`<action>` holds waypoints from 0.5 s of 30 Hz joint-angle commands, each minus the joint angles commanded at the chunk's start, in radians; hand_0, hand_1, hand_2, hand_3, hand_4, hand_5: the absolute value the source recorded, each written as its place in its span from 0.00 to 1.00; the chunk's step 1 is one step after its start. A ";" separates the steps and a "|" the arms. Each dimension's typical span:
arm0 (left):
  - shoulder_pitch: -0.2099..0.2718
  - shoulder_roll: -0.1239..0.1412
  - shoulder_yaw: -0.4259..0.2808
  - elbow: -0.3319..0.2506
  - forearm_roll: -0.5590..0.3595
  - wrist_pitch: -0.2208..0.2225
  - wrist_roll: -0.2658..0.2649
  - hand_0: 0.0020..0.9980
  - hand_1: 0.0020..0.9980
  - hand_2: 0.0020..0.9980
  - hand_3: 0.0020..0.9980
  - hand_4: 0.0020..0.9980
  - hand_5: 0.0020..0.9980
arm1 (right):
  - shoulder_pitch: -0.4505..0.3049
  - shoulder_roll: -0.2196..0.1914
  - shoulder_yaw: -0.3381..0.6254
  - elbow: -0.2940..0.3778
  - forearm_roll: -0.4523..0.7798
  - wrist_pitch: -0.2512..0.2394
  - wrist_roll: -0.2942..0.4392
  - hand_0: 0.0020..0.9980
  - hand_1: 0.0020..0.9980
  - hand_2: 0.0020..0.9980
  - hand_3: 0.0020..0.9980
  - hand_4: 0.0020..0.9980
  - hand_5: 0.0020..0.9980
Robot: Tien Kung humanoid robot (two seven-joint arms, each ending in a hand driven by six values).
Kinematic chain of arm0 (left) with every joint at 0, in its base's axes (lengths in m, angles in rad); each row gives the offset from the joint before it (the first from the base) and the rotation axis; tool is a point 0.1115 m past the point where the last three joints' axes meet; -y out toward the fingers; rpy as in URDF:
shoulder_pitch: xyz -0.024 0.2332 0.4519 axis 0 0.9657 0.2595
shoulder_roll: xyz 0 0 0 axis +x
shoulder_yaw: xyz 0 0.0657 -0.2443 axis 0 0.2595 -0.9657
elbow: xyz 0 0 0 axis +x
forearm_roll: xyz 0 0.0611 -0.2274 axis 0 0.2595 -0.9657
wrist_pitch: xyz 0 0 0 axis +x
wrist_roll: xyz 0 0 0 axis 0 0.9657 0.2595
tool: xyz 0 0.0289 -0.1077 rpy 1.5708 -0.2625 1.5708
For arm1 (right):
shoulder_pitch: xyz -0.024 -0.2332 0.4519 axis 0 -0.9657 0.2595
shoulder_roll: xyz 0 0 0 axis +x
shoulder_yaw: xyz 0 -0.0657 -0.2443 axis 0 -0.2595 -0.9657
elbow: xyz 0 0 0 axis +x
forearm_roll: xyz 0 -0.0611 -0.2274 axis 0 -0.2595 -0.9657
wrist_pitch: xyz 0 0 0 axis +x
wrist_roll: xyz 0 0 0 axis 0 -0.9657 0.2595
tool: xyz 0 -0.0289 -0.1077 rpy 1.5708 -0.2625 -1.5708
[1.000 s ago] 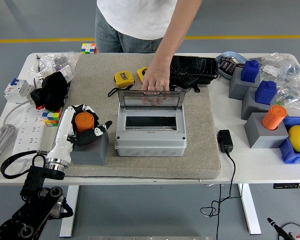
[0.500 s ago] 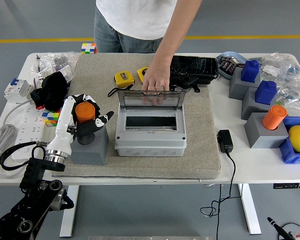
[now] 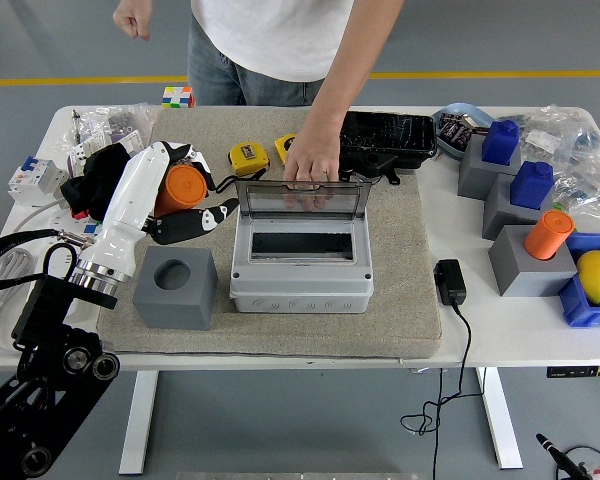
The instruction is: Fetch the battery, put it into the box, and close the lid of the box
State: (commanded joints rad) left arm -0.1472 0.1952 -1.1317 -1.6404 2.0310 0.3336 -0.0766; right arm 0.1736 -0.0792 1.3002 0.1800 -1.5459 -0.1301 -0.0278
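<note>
Battery point(image 3: 181, 188) fetched: clamped in left hand point(image 3: 185, 205), lifted clear of grey holder point(image 3: 175, 288), at 9 o'clock from open box point(image 3: 300, 265). Left: placing inside, closing lid point(image 3: 301, 198).

I count two orange batteries point(image 3: 183, 188) point(image 3: 548, 234), two blue ones point(image 3: 500, 141) point(image 3: 532, 184), four gray blocks point(image 3: 175, 288), and one gray box point(image 3: 300, 262).

You have bright, even overhead light with no harsh glare. Shadows are soft and short: a faint one falls under the white table point(image 3: 500, 335) onto the grey floor. Focus stays sharp across the mat point(image 3: 400, 290). The clear lid point(image 3: 300, 198) shows a mild reflection, and edges bend slightly.
</note>
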 joint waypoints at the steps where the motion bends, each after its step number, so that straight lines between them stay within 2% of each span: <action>1: -0.010 0.016 0.020 -0.014 0.045 -0.005 0.013 0.09 0.12 0.17 0.21 0.74 0.10 | 0.001 -0.001 -0.001 0.000 0.000 0.000 0.000 0.85 0.82 0.80 0.85 1.00 1.00; 6: -0.050 0.066 0.109 -0.057 0.233 -0.028 0.067 0.09 0.12 0.17 0.21 0.74 0.10 | 0.003 -0.003 -0.004 0.000 0.003 -0.001 0.001 0.85 0.82 0.80 0.85 1.00 1.00; 10: -0.093 0.094 0.212 -0.072 0.238 -0.046 0.101 0.09 0.12 0.17 0.20 0.71 0.09 | 0.004 -0.004 -0.001 0.000 0.001 -0.001 -0.001 0.85 0.82 0.80 0.85 1.00 1.00; 13: -0.131 0.095 0.299 -0.061 0.238 -0.051 0.110 0.09 0.12 0.17 0.20 0.71 0.09 | 0.005 -0.005 0.001 0.000 -0.002 -0.002 -0.002 0.85 0.82 0.80 0.85 1.00 1.00; 15: -0.170 0.086 0.366 -0.040 0.238 -0.054 0.115 0.09 0.12 0.17 0.20 0.71 0.08 | 0.007 -0.005 0.003 0.000 -0.005 -0.001 -0.003 0.85 0.82 0.80 0.85 1.00 1.00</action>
State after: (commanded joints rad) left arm -0.3171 0.2816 -0.7661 -1.6805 2.2689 0.2792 0.0388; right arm 0.1801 -0.0839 1.3032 0.1800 -1.5513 -0.1315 -0.0309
